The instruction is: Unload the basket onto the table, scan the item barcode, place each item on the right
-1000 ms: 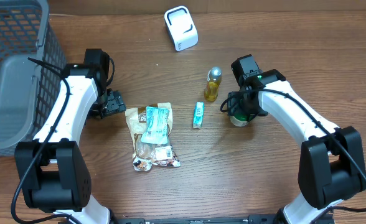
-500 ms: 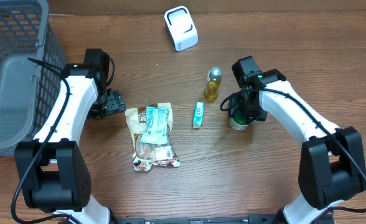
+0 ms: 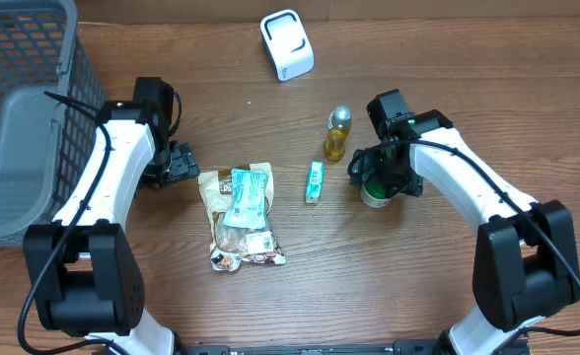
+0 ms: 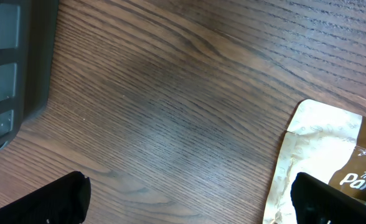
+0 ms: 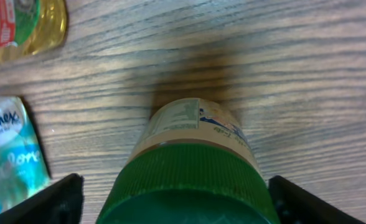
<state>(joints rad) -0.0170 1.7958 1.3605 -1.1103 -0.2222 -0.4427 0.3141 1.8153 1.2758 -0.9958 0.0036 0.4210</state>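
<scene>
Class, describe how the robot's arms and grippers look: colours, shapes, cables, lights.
The left arm and right arm: rounded white links between boxy black joints, thin black cables alongside. A green light glows on the right arm's wrist. The left gripper and right gripper: black, two blunt fingers each.

Probably a mock shop checkout set up in a lab: a white barcode scanner [image 3: 286,44] at the far side of a wood-grain table [image 3: 418,286], a grey plastic basket [image 3: 34,59] at the left, and packaged groceries, a snack bag [image 3: 241,217] and a yellow bottle [image 3: 337,135], between two robot arms [image 3: 468,187].
</scene>
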